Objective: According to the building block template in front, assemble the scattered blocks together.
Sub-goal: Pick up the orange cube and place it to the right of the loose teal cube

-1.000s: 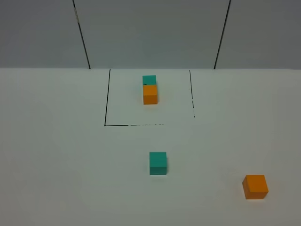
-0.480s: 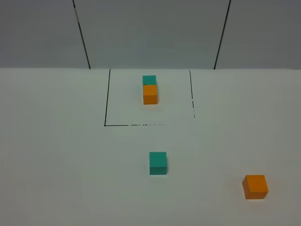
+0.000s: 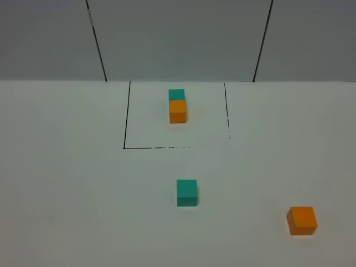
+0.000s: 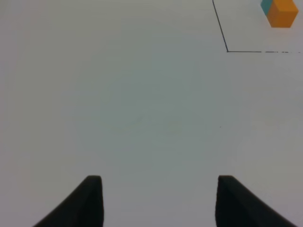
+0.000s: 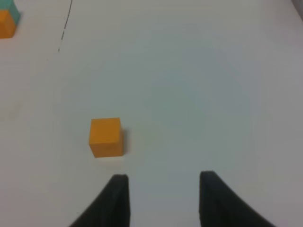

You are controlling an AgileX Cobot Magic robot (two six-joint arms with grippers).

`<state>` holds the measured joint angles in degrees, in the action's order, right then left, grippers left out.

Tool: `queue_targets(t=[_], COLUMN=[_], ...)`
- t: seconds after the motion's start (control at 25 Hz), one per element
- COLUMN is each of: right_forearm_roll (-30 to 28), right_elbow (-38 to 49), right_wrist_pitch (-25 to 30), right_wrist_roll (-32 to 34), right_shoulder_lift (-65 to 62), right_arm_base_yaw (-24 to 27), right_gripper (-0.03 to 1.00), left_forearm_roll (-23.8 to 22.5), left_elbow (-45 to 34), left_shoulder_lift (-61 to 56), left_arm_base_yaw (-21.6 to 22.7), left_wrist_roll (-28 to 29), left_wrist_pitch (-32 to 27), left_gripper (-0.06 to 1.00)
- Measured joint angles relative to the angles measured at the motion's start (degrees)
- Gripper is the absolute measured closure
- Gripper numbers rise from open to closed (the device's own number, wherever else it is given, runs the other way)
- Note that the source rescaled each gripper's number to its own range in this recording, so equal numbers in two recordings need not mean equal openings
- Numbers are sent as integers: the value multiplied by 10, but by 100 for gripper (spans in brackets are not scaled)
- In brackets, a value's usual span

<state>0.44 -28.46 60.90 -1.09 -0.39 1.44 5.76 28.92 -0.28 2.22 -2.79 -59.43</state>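
The orange cube [image 3: 302, 220] sits near right, well apart from the teal cube [image 3: 187, 192] at centre, so the right gripper [image 5: 164, 176] is nearer, jaws spread and empty. The left gripper [image 4: 160, 178] gapes wide (nothing held). Far centre stands the template pair [image 3: 177, 105].

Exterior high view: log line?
joined teal-and-orange matte cube template: in outlined square; loose teal-green matte cube: centre; loose orange matte cube: right; left end effector: open; right end effector: open
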Motion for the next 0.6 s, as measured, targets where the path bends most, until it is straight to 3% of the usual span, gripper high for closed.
queue_targets(t=[0.44,0.52,0.6], right_forearm_roll=[10,15,33], right_elbow=[0,0,0], right_wrist_pitch=[0,0,0], right_wrist_roll=[0,0,-1], right_shoulder_lift=[0,0,0], right_arm_base_yaw=[0,0,0], right_gripper=[96,92,79], left_forearm_roll=[0,0,0], left_elbow=[0,0,0], left_shoulder_lift=[0,0,0], left_arm_base_yaw=[0,0,0], left_wrist_roll=[0,0,0], left_wrist_pitch=[0,0,0], left_gripper=[79,79,79])
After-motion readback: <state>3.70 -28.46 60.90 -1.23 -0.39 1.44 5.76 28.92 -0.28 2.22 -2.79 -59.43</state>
